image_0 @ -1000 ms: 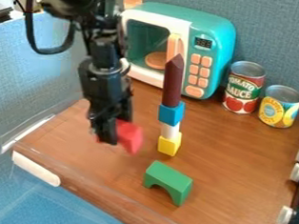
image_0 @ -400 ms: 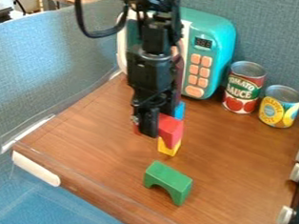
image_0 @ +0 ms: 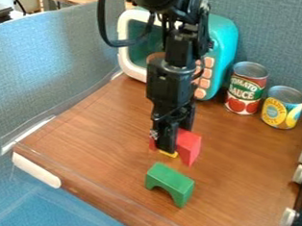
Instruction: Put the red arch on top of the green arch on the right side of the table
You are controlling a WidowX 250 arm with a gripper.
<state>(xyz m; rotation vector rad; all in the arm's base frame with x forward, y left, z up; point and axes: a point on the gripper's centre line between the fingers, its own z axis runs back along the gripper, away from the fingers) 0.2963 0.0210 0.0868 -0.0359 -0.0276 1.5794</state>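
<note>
Red arch (image_0: 189,147) pinched by the end effector (image_0: 164,143); off-centre release could topple it from the green arch (image_0: 170,179) in front.

1. The can with the red and green label (image_0: 246,90) reads "TOMATO SAUCE" in pale capitals, on two lines: "TOMATO" on top and "SAUCE" beneath it, both above the pictured tomatoes.
2. The can with the yellow and blue label (image_0: 283,108), just beside it, carries lettering on its front, in and around a round yellow patch. The letters are too small to make out with certainty.
</note>
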